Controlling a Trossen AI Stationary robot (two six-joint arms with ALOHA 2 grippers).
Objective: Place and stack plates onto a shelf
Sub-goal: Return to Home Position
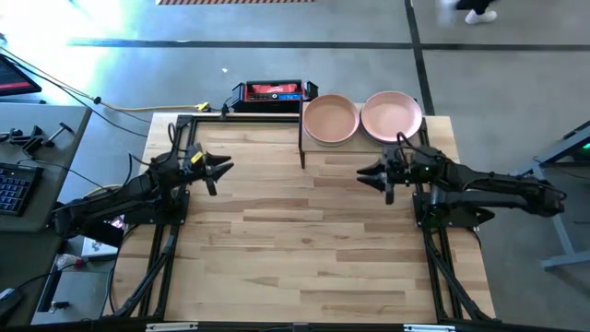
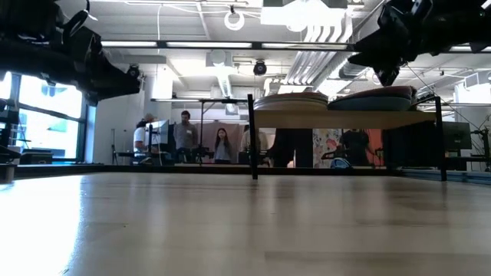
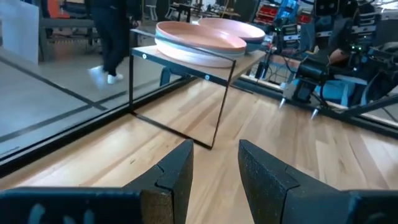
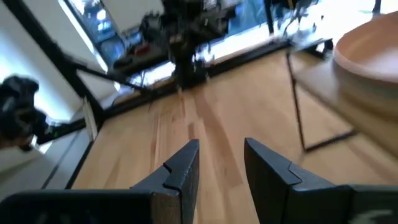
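Nearest to you, at the bottom of the high view, the wooden tabletop (image 1: 304, 258) has no plate on it. Look up to the middle of the frame and you find both arms, one on each side. They point at each other, with a wide strip of bare wood between them.

Your left gripper (image 1: 224, 168) is at the middle left. Its fingers (image 3: 177, 171) are spread apart and hold nothing. Your right gripper (image 1: 362, 172) is at the middle right, near the shelf and a little below its front edge. Its fingers (image 4: 180, 168) are spread apart too, and they are empty.

Farther up, at the top edge of the table, stands the shelf (image 2: 345, 119). Two piles of plates rest on it side by side. The tan plate (image 1: 330, 120) is on top of the left pile, and the peach plate (image 1: 392, 115) is on top of the right pile. From table height both piles look flat, but you cannot count the plates in them.

Behind the table, at the top middle, lies a red and black box (image 1: 272, 92). Far back in the room stand some people (image 2: 184, 134).

I think the stacking is done and this is the going-home step. Next, you need to pull both arms back to rest. Take care with the right one, so it does not bump the shelf leg or the piles
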